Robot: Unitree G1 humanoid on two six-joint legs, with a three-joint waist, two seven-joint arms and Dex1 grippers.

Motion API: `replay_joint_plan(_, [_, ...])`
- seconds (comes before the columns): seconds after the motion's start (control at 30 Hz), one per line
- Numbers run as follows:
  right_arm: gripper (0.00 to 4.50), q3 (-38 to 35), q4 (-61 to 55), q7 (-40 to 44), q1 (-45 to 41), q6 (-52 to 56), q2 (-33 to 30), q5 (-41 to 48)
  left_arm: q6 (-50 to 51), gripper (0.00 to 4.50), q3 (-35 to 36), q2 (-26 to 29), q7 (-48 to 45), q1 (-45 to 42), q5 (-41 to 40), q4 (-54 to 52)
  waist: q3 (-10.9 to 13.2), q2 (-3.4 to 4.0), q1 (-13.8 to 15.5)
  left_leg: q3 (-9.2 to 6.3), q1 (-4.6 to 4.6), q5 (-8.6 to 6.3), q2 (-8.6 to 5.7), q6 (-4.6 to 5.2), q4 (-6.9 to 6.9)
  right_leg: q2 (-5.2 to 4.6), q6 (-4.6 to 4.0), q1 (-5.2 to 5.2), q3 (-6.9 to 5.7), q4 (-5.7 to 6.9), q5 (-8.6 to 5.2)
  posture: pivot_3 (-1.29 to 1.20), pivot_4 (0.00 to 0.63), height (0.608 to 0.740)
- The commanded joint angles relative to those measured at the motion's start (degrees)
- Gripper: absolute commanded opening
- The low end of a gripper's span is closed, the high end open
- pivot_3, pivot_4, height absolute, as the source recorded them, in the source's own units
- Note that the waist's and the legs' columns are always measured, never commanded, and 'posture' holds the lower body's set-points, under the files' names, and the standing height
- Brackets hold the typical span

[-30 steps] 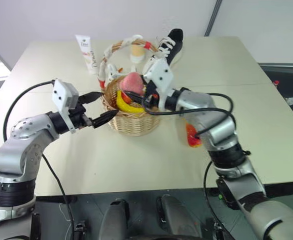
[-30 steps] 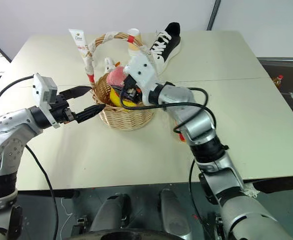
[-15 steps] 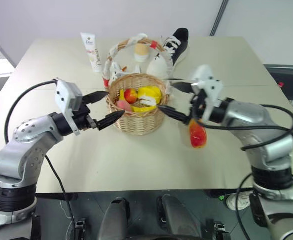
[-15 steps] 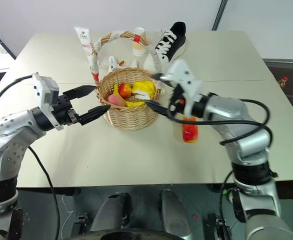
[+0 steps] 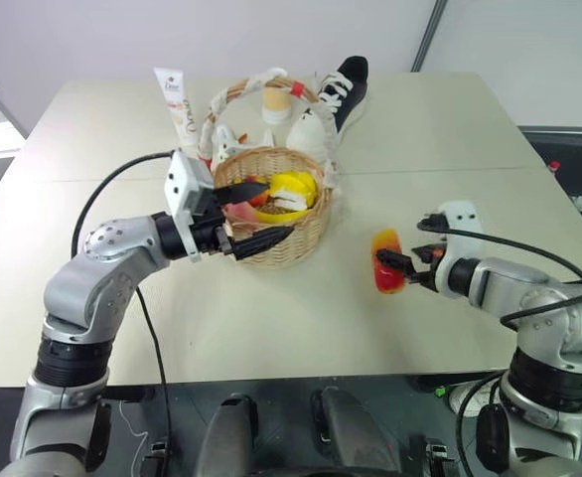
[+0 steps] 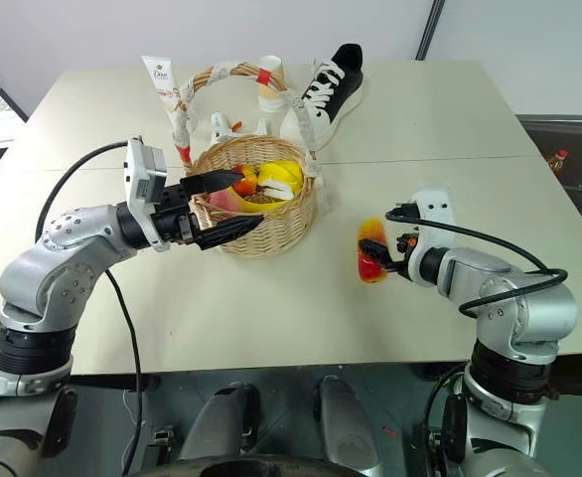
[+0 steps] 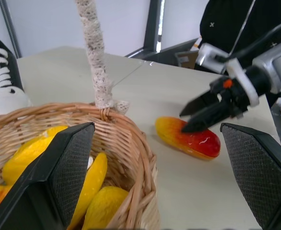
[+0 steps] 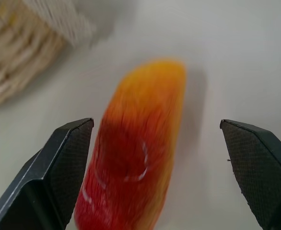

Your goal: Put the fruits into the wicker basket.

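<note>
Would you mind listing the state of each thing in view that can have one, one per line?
Wicker basket: upright on the table, holding fruit.
Mango: lying on the table beside the basket, not gripped.
Left gripper: open, at the basket's rim.
Right gripper: open, at the mango.
Shoe: standing on its sole.
Tube: standing upright.
Paper cup: upright.

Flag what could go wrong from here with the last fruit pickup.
1. The mango is glossy and lies askew between the open right gripper fingers; closing could squirt it sideways.
2. The open left gripper straddles the wicker basket rim; a nudge might shift the basket before the drop.
</note>
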Motion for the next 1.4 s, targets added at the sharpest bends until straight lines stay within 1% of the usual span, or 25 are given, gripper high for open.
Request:
replay_joint_plan(0.03, [4.41,-1.08,-0.37,-0.79,-0.54,2.33,2.11,0.33,-0.94,4.50,0.59,0.08,-0.06,-0.22,-0.22,-1.56,0.00,0.00,0.00,-0.01,-0.01,0.00,0.00,0.00,0.00,0.00,0.00,0.00,0.00,0.00,0.00,0.00,0.150,0.740])
replay_joint_plan(0.17, [4.41,0.39,0.36,-1.10,-0.81,2.51,3.64,0.32,-0.59,4.50,1.13,0.43,0.65,1.16,-0.38,-3.01,0.00,0.00,0.03,-0.01,-0.02,0.00,-0.01,0.00,0.00,-0.01,0.00,0.00,0.00,-0.01,0.00,0.00,0.150,0.740])
replay_joint_plan(0.2, [4.19,0.54,0.50,-1.09,-1.12,2.50,3.96,0.24,-0.53,4.50,1.30,0.53,0.90,1.43,-0.38,-3.28,0.00,0.00,0.04,-0.01,-0.02,0.00,0.00,0.00,0.00,-0.01,0.01,0.00,0.00,-0.01,0.00,0.00,0.150,0.740])
replay_joint_plan(0.27, [3.68,0.57,0.68,-0.76,-1.94,2.50,4.12,0.43,-0.41,4.50,1.76,0.76,1.40,1.99,-0.47,-3.79,0.00,0.00,-0.02,-0.01,-0.02,0.00,0.00,0.00,0.00,-0.01,0.01,0.00,-0.01,-0.01,0.00,0.00,0.150,0.740])
replay_joint_plan(0.3, [3.23,0.58,0.79,-0.67,-2.29,2.50,4.06,0.46,-0.39,4.50,1.93,0.87,1.57,2.21,-0.52,-3.97,0.00,0.00,-0.02,-0.01,-0.02,0.00,0.00,0.00,0.00,-0.01,0.01,0.00,0.00,-0.01,0.00,0.00,0.150,0.740])
replay_joint_plan(0.33, [2.65,0.85,0.88,-0.49,-2.59,2.36,3.63,0.43,-0.42,4.50,2.14,1.02,1.71,2.51,-0.54,-4.12,0.00,0.00,-0.03,-0.02,-0.02,0.00,0.00,0.00,0.00,-0.01,0.01,0.00,-0.01,-0.01,0.00,0.00,0.150,0.740])
replay_joint_plan(0.37, [2.24,1.22,0.92,-0.26,-2.73,2.10,3.11,0.43,-0.49,4.50,2.33,1.15,1.80,2.78,-0.53,-4.21,0.00,0.00,-0.03,-0.02,-0.02,0.00,0.00,0.00,0.00,-0.01,0.01,0.00,-0.01,-0.01,0.00,0.00,0.150,0.740])
replay_joint_plan(0.4, [1.88,2.01,0.85,0.10,-2.68,1.43,2.15,0.42,-0.57,4.50,2.49,1.29,1.89,3.03,-0.49,-4.25,0.00,0.00,-0.01,-0.02,-0.02,0.00,0.00,0.00,0.00,-0.01,0.01,0.00,-0.01,-0.01,0.00,0.00,0.150,0.740])
replay_joint_plan(0.43, [1.67,3.92,0.34,1.16,-2.33,-0.71,0.05,0.41,-0.74,4.50,2.72,1.45,1.97,3.32,-0.38,-4.23,0.00,0.00,0.03,-0.02,-0.02,0.00,0.00,0.00,0.00,-0.01,0.01,0.00,-0.01,-0.01,0.00,0.00,0.150,0.740])
replay_joint_plan(0.57, [1.67,11.50,-4.16,8.47,-0.86,-12.58,-9.36,0.60,-1.82,4.50,4.66,2.36,2.54,4.11,0.42,-2.50,0.01,0.01,0.10,-0.01,-0.05,0.00,-0.03,0.00,0.00,-0.03,0.02,0.00,-0.01,-0.05,-0.01,0.00,0.150,0.740])
replay_joint_plan(0.67, [1.67,15.75,-8.40,17.51,0.26,-25.31,-16.70,0.27,-2.72,4.50,7.03,3.74,2.23,5.08,1.00,-0.01,0.02,0.02,-0.15,-0.02,-0.05,0.00,-0.03,0.00,0.00,-0.01,0.02,-0.01,-0.03,-0.07,-0.01,0.00,0.150,0.740])
replay_joint_plan(0.73, [1.67,18.08,-11.08,25.23,-2.95,-34.31,-18.81,1.62,-3.50,4.50,9.46,5.58,0.93,6.19,0.77,2.19,0.02,0.01,-0.82,-0.03,-0.03,0.00,-0.02,0.00,0.00,0.01,0.02,0.00,-0.04,-0.07,-0.01,0.00,0.150,0.740])
replay_joint_plan(0.77, [1.67,19.63,-10.69,26.50,-5.85,-36.72,-17.64,2.10,-3.85,4.50,10.28,6.23,0.55,6.52,0.68,2.92,0.02,0.01,-1.10,-0.03,-0.02,0.00,-0.02,0.00,0.00,0.01,0.02,0.00,-0.04,-0.06,-0.01,0.00,0.150,0.740])
replay_joint_plan(0.83, [1.67,22.88,-8.23,26.22,-10.77,-39.22,-14.69,1.54,-4.53,4.50,10.98,7.04,0.14,6.89,0.78,3.77,0.03,0.00,-1.68,0.01,0.05,0.00,0.05,0.00,0.01,0.04,0.02,0.01,-0.03,-0.05,-0.01,0.00,0.150,0.740])
replay_joint_plan(0.9, [1.67,27.55,-2.68,23.59,-16.27,-39.76,-10.45,-1.37,-4.76,4.50,11.21,7.12,0.24,7.02,0.72,3.86,0.01,-0.02,-1.73,-0.06,0.06,0.00,0.06,0.00,0.00,0.05,0.01,0.03,-0.05,-0.02,-0.01,0.00,0.150,0.740])
replay_joint_plan(0.97, [1.67,32.36,5.72,19.08,-22.15,-40.28,-5.09,-6.13,-4.55,4.50,11.76,6.81,0.85,7.65,0.07,2.61,0.01,-0.02,-1.64,-0.09,0.08,0.00,0.07,0.00,0.01,0.04,0.01,0.07,-0.07,-0.01,0.00,0.00,0.150,0.740])
replay_joint_plan(1.03, [1.67,34.65,14.92,13.58,-26.93,-40.19,0.39,-10.42,-4.24,4.50,12.08,6.36,1.74,8.40,-0.45,1.08,0.01,-0.02,-1.65,-0.05,0.06,0.00,0.06,-0.01,0.02,-0.01,0.00,0.06,-0.06,0.00,0.00,0.00,0.150,0.740])
replay_joint_plan(1.1, [1.67,35.95,20.11,12.91,-29.01,-41.76,3.26,-12.27,-3.99,4.50,12.32,5.98,2.69,9.24,-0.73,-0.28,0.01,-0.02,-1.33,-0.04,0.00,0.01,0.06,-0.02,0.02,-0.07,-0.01,0.00,-0.05,0.01,0.01,0.00,0.150,0.740])
replay_joint_plan(1.2, [1.67,36.52,24.05,13.81,-30.01,-44.04,5.02,-13.59,-3.64,4.50,12.63,5.68,3.73,10.45,-1.23,-2.07,0.01,-0.02,-0.61,-0.13,-0.33,0.02,0.08,-0.04,0.00,-0.18,-0.01,-0.26,-0.09,0.00,0.01,0.00,0.150,0.740])
replay_joint_plan(1.23, [2.66,36.47,24.55,14.15,-30.10,-44.63,5.26,-13.84,-3.44,4.50,12.81,5.58,4.22,10.98,-1.51,-2.80,0.01,-0.02,-0.58,-0.12,-0.36,0.02,0.06,-0.05,0.00,-0.23,-0.01,-0.30,-0.08,-0.01,0.01,0.00,0.150,0.740])
replay_joint_plan(1.27, [2.96,36.30,24.50,14.55,-30.08,-45.13,5.42,-13.87,-3.33,4.50,12.92,5.55,4.62,11.39,-1.75,-3.35,0.01,-0.02,-0.58,-0.11,-0.38,0.02,0.03,-0.04,-0.02,-0.29,-0.01,-0.31,-0.08,-0.02,0.02,0.00,0.150,0.740])
replay_joint_plan(1.3, [3.52,36.13,23.91,14.98,-29.94,-45.84,5.45,-13.88,-3.21,4.50,13.02,5.53,5.00,11.74,-2.00,-3.84,0.01,-0.02,-0.60,-0.12,-0.38,0.01,0.00,-0.04,-0.02,-0.35,0.00,-0.31,-0.07,-0.03,0.02,0.00,0.150,0.740])
replay_joint_plan(1.37, [4.47,35.72,21.00,16.18,-29.15,-48.20,4.90,-13.91,-3.10,4.50,13.09,5.58,5.45,12.23,-2.41,-4.39,0.01,-0.02,-0.73,-0.16,-0.38,0.01,-0.03,-0.04,-0.01,-0.40,0.02,-0.31,-0.06,-0.04,0.03,0.00,0.150,0.740])
replay_joint_plan(1.4, [4.47,35.38,19.17,16.83,-28.55,-48.98,4.38,-13.68,-3.08,4.50,13.08,5.60,5.59,12.36,-2.51,-4.50,0.01,-0.02,-0.80,-0.17,-0.37,0.01,-0.03,-0.03,0.00,-0.39,0.02,-0.31,-0.06,-0.03,0.03,0.00,0.150,0.740])
